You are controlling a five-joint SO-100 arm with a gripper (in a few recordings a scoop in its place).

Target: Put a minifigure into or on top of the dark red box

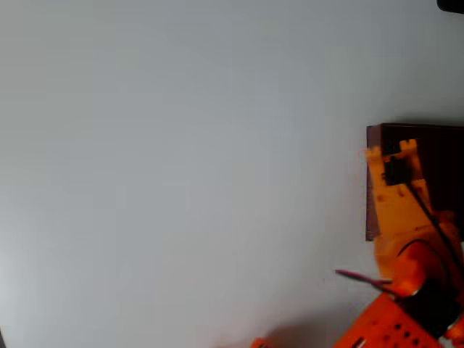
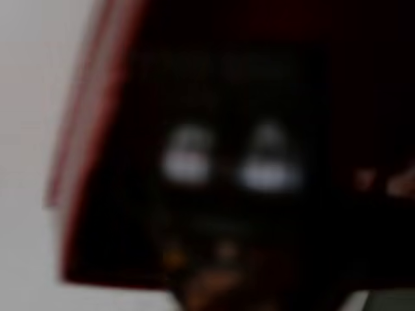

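Observation:
The dark red box (image 1: 372, 210) sits at the right edge of the overhead view, cut off by the frame. My orange gripper (image 1: 391, 150) hangs over the box's left part and points toward its far wall. The picture does not show whether its fingers are open or shut. In the blurred wrist view the box's red wall (image 2: 91, 123) runs down the left, with the near-black inside beside it and two pale smudges (image 2: 188, 162) in the dark. The minifigure is hidden: I cannot make it out in the dark inside or between the fingers.
The pale table (image 1: 181, 167) stretches bare to the left of the box. The arm's orange links fill the lower right corner, with a thin reddish piece (image 1: 359, 275) sticking out leftward. A dark object (image 1: 451, 4) clips the top right corner.

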